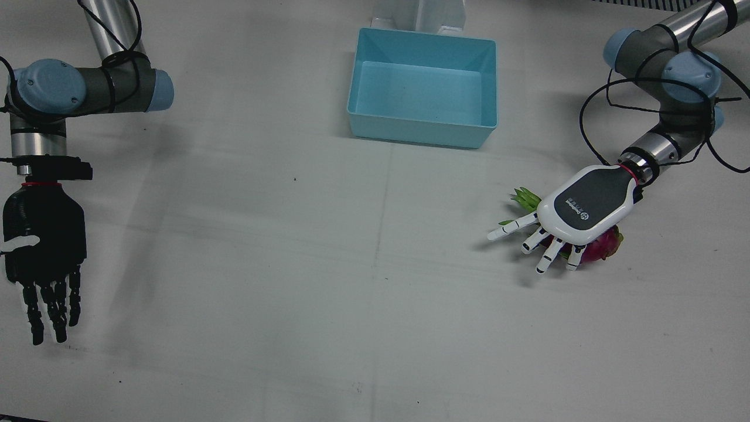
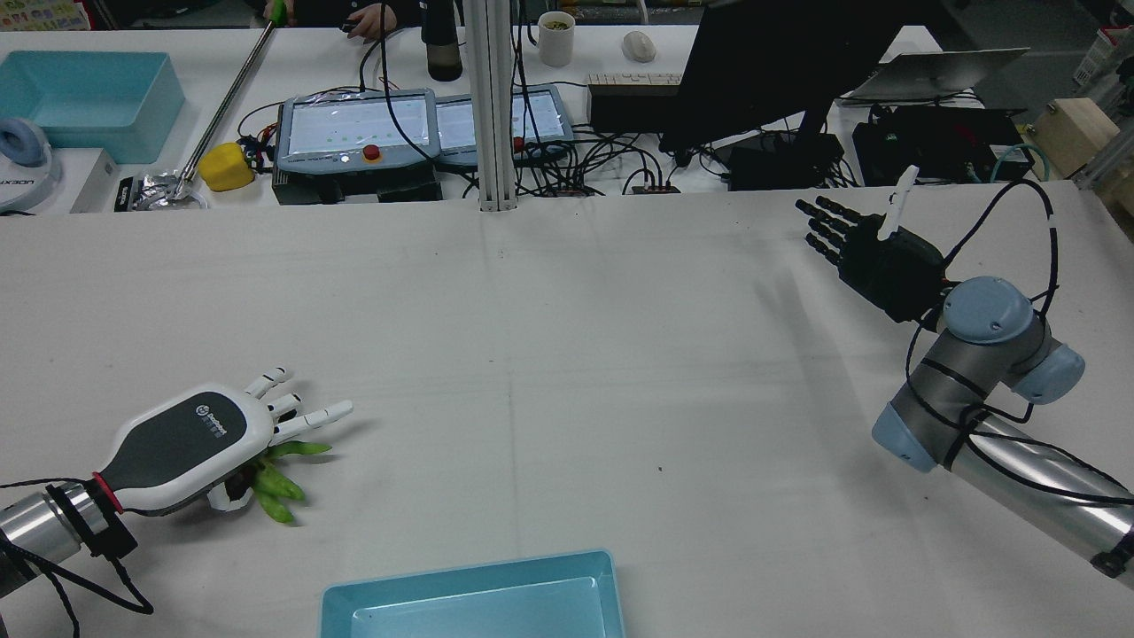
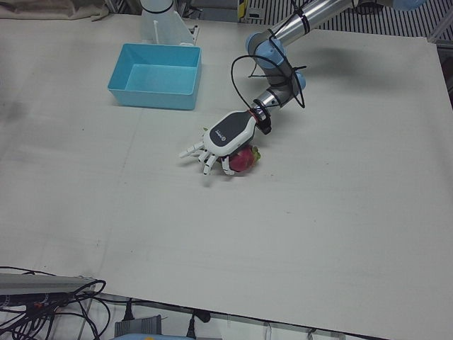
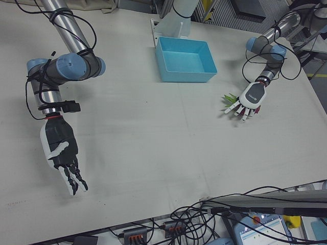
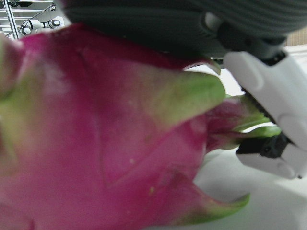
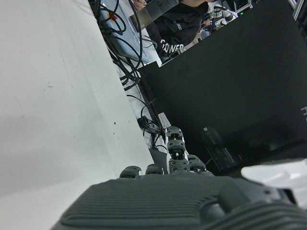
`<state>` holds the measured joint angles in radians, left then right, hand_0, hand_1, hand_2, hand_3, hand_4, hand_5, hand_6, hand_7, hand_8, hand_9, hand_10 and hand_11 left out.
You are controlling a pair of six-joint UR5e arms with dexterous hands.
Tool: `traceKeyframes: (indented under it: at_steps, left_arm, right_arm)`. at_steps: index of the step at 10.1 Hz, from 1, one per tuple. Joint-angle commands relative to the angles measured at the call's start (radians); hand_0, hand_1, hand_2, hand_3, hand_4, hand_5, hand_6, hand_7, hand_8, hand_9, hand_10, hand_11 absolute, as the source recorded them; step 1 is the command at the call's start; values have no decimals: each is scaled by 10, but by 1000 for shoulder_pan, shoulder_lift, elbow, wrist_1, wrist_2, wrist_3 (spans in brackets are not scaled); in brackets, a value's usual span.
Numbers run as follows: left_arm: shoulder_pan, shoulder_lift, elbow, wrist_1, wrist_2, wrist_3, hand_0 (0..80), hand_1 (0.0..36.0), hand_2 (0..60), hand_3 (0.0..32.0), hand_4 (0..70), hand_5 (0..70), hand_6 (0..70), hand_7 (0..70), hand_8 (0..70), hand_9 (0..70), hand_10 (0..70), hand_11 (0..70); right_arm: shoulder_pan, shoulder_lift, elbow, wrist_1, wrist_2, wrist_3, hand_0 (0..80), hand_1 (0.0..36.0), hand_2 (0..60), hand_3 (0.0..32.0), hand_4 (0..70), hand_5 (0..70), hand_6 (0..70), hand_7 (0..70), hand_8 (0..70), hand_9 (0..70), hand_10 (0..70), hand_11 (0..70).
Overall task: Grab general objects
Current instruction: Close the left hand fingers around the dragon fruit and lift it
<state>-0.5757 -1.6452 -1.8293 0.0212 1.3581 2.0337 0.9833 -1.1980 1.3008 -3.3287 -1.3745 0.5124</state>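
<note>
The left hand (image 1: 586, 211) lies palm-down over the dragon fruit (image 1: 603, 246) on the bench (image 1: 351, 293), fingers (image 1: 548, 258) spread, not yet closed; grasp and lift remain. The right hand (image 1: 44, 240) hovers idle, fingers extended, holding nothing

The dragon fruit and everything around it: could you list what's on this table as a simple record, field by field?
object: dragon fruit, pink with green scales, lying on the table
left hand: white left hand, palm down over the fruit, fingers spread, not yet closed on it
right hand: black right hand, open, holding nothing, far from the fruit
container: light blue bin, nothing inside
fruit in bin: no
</note>
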Motion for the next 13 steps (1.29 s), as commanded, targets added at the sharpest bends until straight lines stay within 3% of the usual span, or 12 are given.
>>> traceKeyframes:
  at_steps: [1,2,3,4,6,7,9,10,12,13]
  left_arm:
    - [-6,127,-16,-206,7,-9,800,360,600,0,644,489,700,700,700,700,700,700]
    - [-10,233,-40,-360,21,-23,800,360,600,0,700,486,700,700,700,700,700,700]
    - [-7,314,-124,-421,33,-65,775,360,600,0,700,503,700,700,700,700,700,700]
    - [-6,371,-225,-422,35,-117,800,360,600,0,700,540,700,700,700,700,700,700]
    - [-6,426,-306,-422,55,-281,800,360,600,0,700,540,700,700,700,700,700,700]
    - [-9,426,-311,-422,58,-402,800,360,600,0,700,540,700,700,700,700,700,700]
    - [-79,436,-317,-460,96,-765,800,360,600,0,700,540,700,700,700,700,700,700]
    - [-123,476,-312,-539,151,-919,800,360,600,0,700,540,700,700,700,700,700,700]
    - [-148,510,-305,-648,154,-1235,800,360,600,0,700,540,700,700,700,700,700,700]
    - [-145,528,-301,-696,156,-1318,800,360,600,0,700,540,700,700,700,700,700,700]
  right_arm:
    - [0,0,0,0,0,0,0,0,0,0,0,0,0,0,0,0,0,0]
    - [0,0,0,0,0,0,0,0,0,0,0,0,0,0,0,0,0,0]
    - [0,0,2,0,0,0,0,0,0,0,0,0,0,0,0,0,0,0]
    - [0,0,0,0,0,0,0,0,0,0,0,0,0,0,0,0,0,0]
    - [0,0,2,0,0,0,0,0,0,0,0,0,0,0,0,0,0,0]
    - [0,0,0,0,0,0,0,0,0,0,0,0,0,0,0,0,0,0]
    - [0,0,0,0,0,0,0,0,0,0,0,0,0,0,0,0,0,0]
    - [0,0,0,0,0,0,0,0,0,0,0,0,0,0,0,0,0,0]
    - [0,0,2,0,0,0,0,0,0,0,0,0,0,0,0,0,0,0]
    - [0,0,0,0,0,0,0,0,0,0,0,0,0,0,0,0,0,0]
